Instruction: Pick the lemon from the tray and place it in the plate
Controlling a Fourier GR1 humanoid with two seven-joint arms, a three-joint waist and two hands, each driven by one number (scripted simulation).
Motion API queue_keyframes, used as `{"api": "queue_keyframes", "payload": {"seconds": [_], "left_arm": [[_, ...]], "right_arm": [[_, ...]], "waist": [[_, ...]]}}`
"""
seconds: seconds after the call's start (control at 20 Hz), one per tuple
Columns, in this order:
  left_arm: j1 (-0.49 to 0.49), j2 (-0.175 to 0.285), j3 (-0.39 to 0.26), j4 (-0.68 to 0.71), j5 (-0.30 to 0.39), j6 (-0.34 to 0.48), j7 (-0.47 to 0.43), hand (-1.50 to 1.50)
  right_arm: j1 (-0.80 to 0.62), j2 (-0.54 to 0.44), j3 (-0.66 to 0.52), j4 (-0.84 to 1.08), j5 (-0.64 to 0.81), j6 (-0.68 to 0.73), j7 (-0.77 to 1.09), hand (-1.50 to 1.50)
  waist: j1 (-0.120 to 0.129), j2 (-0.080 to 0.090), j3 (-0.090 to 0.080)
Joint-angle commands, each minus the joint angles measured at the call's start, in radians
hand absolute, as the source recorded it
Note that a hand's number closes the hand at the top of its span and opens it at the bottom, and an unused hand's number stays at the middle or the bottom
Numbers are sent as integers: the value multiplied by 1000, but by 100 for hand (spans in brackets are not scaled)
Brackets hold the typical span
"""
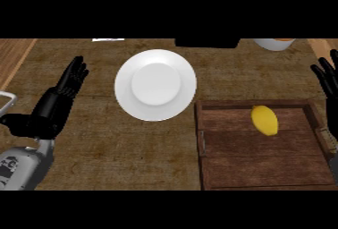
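The brown tray [200, 147] is the biggest thing. The white plate [155, 85] lies just past the tray's far left corner. The left hand [63, 96] rests well left of the tray, fingers straight and close together. The right hand [327, 78] shows by the tray's far right corner, fingers straight and a bit spread. Both hold nothing. The 1 yellow lemon [264, 120] lies inside the tray, near its far wall. The right hand is nearer, so it should likely come down over the lemon, curl round its middle, then lift straight up.
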State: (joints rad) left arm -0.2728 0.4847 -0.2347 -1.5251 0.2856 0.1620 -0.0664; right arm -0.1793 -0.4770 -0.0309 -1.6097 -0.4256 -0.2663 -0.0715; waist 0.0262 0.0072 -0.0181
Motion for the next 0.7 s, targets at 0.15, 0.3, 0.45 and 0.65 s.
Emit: {"api": "queue_keyframes", "payload": {"seconds": [0.15,0.3,0.45,0.65], "left_arm": [[103,-18,21,85,-6,-6,-27,0],[114,-19,11,98,-10,7,-1,0],[178,-55,16,165,5,-13,-63,0],[208,-64,43,182,-6,-16,-80,0]], "right_arm": [[-246,73,138,119,5,-31,248,150],[-178,-225,246,116,335,12,205,150],[-195,164,260,160,362,-385,196,-150],[-119,254,382,89,498,-463,130,-150]], "waist": [[26,3,16],[28,15,-30],[3,0,15],[-22,-9,17]]}}
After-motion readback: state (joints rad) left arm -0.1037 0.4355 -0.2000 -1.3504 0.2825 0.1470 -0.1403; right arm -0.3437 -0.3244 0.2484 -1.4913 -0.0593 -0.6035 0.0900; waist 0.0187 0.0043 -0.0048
